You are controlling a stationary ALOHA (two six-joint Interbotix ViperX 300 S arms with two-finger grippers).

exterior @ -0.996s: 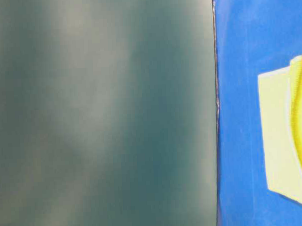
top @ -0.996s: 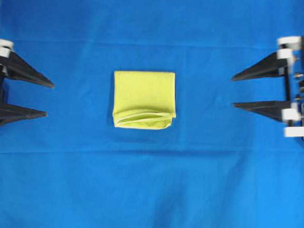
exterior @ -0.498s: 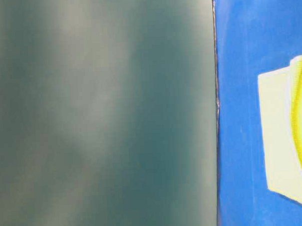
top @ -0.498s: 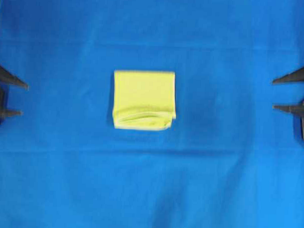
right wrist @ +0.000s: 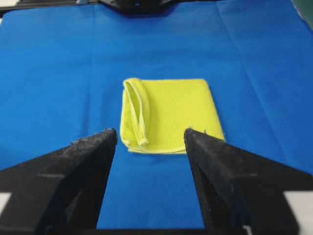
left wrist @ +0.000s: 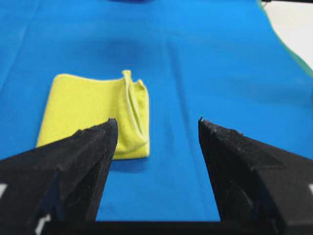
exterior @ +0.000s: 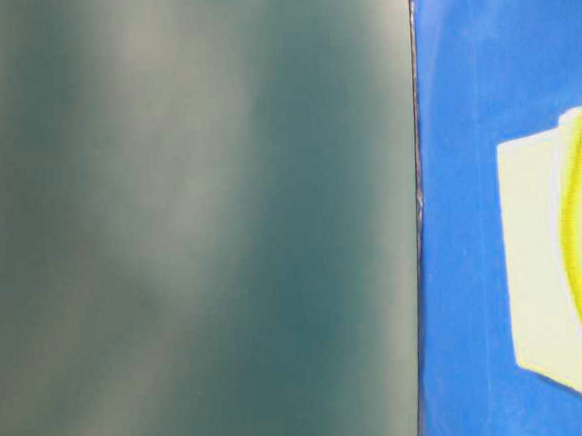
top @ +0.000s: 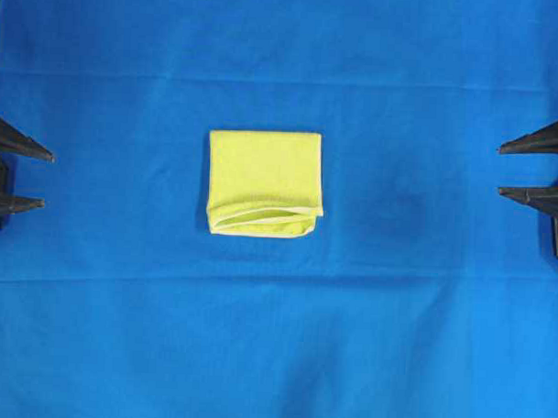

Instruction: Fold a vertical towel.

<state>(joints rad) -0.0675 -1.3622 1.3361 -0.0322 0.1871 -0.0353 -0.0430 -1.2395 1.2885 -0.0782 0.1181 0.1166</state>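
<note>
Towel point(top: 264, 182) folded into compact rectangle, lying mid blue cloth point(top: 274, 337), layered hems at near edge. Left pincer point(top: 14, 175) and right pincer point(top: 535, 168) at opposite sides, both wide open, empty, well apart from towel.

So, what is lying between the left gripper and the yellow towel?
Only bare blue cloth. The overhead view shows nothing else between the open left gripper and the folded towel.
</note>
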